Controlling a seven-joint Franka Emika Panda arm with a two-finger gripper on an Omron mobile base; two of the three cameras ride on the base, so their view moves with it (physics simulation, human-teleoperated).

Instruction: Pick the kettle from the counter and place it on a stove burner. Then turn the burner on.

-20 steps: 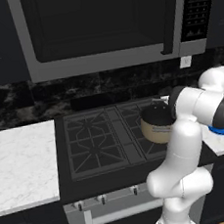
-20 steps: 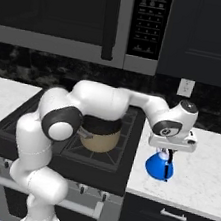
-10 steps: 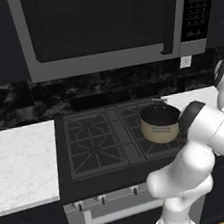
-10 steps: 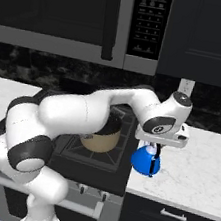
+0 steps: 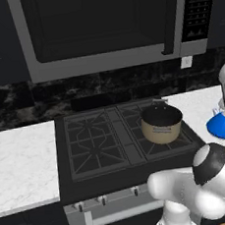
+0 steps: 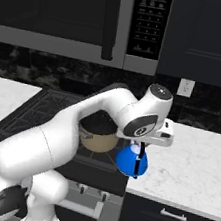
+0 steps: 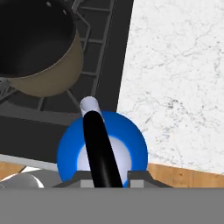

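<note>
A: Where is the kettle (image 6: 131, 161) held, and by what?

B: It is carried clear of the worktop (image 6: 194, 171), hanging over the seam where the white marble meets the black stove (image 5: 113, 144). In the hand view the jaws are seen clamped on the thin black handle (image 7: 101, 151), with the blue body hanging below them and the pale spout (image 7: 89, 104) pointing toward the pot (image 7: 37, 52).

A: How should the carry be finished well?

B: A free stove burner (image 5: 88, 143) should probably be chosen, since the right front grate is taken by the beige pot (image 5: 161, 124). The kettle would best be kept level, moved across above the grate prongs, and lowered only once it is centred, so that the base is not caught on the iron or knocked against the pot. The grip should be released only when the base is judged to be seated.

A: What cannot be made out?

B: The kettle's underside is hidden, so its clearance above the stove edge cannot be judged. In the left base view the kettle is cut off by the arm and the frame edge. The front right grate is partly covered by the arm, and the knobs (image 5: 101, 201) are too small for a matching burner to be told.
</note>
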